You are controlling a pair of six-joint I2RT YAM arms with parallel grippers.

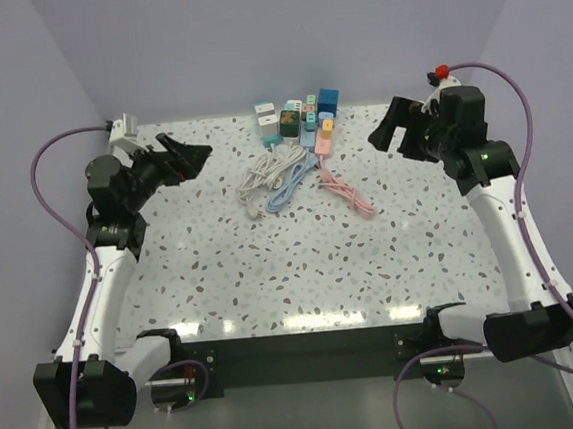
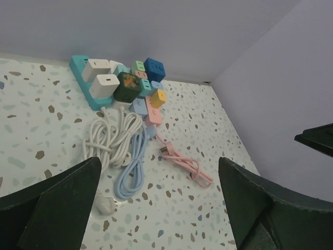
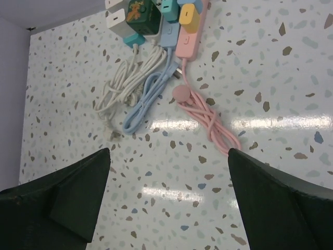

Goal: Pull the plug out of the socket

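Three power strips lie side by side at the back centre: teal (image 1: pixel 270 129), light blue (image 2: pixel 139 107) and pink (image 1: pixel 323 141). Plugs sit in their sockets: white adapters (image 2: pixel 104 86), a dark green one (image 2: pixel 127 87), a blue cube (image 2: pixel 154 69) and a yellow plug (image 2: pixel 158 98). In the right wrist view the green adapter (image 3: pixel 139 14) and yellow plug (image 3: pixel 188 18) show at the top edge. My left gripper (image 1: pixel 189 153) (image 2: pixel 158 172) hovers open to the left of the strips. My right gripper (image 1: pixel 385 131) (image 3: pixel 169 156) hovers open to their right. Neither touches anything.
Coiled cords trail toward me from the strips: white (image 1: pixel 256 177), blue (image 1: pixel 289 182) and pink (image 1: pixel 350 194). A loose white cord end (image 2: pixel 104 204) lies on the speckled table (image 1: pixel 271 266). Lilac walls close the back and both sides.
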